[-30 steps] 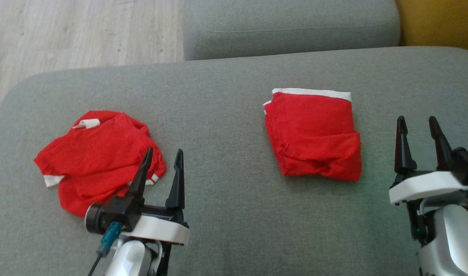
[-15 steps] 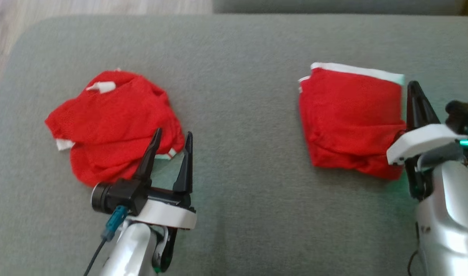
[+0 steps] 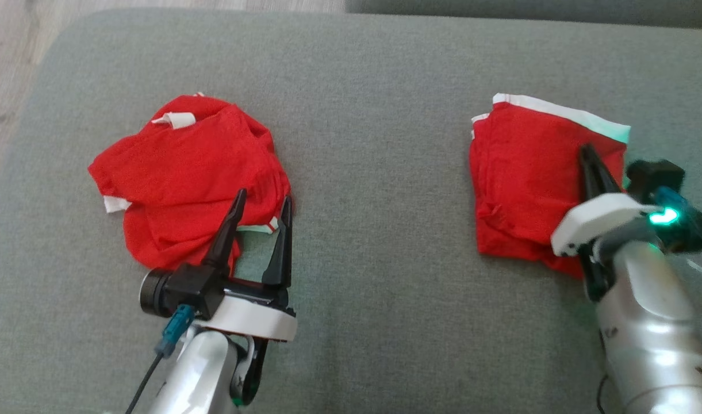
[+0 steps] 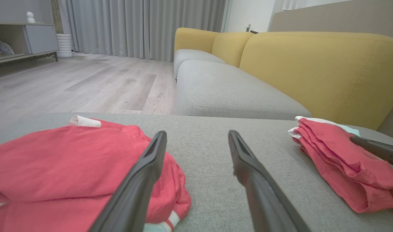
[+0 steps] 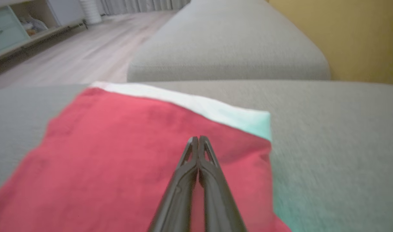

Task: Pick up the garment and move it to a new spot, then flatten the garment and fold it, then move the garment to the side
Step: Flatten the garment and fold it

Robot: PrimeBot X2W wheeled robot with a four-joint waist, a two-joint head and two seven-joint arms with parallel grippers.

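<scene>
Two notes for you: left gripper (image 3: 264,196) jaws open by crumpled red garment (image 3: 184,178); right gripper (image 5: 199,139) jaws closed over folded red white-edged garment (image 3: 523,167).

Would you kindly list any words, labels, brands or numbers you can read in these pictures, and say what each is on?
None can be read.
The white tab on the crumpled red garment is too small to show any print.
The folded red garment shows no lettering.
</scene>
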